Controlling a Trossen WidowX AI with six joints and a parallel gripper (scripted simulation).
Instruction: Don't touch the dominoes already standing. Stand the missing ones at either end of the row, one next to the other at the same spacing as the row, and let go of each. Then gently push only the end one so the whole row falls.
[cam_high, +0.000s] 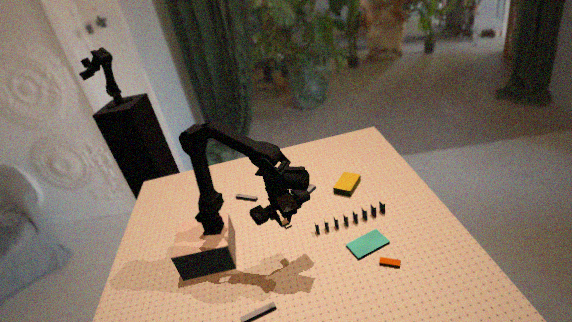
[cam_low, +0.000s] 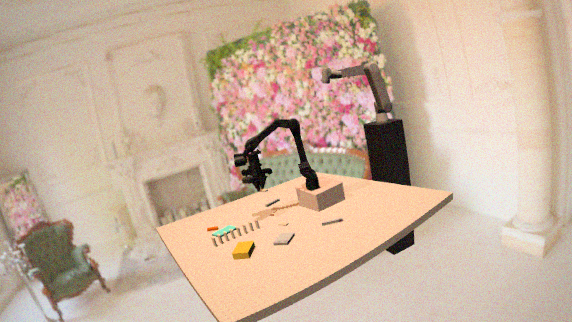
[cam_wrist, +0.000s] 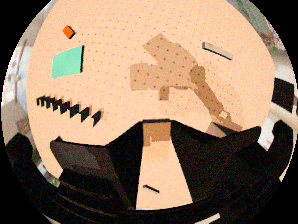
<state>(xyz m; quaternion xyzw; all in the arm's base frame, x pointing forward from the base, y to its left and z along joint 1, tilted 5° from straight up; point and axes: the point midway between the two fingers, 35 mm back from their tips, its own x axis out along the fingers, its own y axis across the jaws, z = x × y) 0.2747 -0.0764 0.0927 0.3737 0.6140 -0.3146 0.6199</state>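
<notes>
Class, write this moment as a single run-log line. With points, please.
gripper (cam_high: 286, 224) (cam_low: 261, 189) (cam_wrist: 156, 124): shut on domino (cam_wrist: 157, 134) | position: raised above table (cam_high: 430, 280) (cam_low: 300, 280) (cam_wrist: 115, 37) | row (cam_high: 355, 217) (cam_low: 232, 235) (cam_wrist: 65, 106): standing | end push: not done

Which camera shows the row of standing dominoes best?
The top view: the row of standing dominoes is unobstructed, with clear gaps between pieces. The exterior view shows it smaller, partly overlapping the green slab. The wrist view shows it dark and bunched, left of the jaws.

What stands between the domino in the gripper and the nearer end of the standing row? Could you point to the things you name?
Nothing visible stands between the held domino (cam_high: 285, 221) (cam_low: 264, 190) (cam_wrist: 156, 132) and that end of the row (cam_high: 346, 220) (cam_low: 239, 232) (cam_wrist: 65, 106); only tabletop shows there.
</notes>
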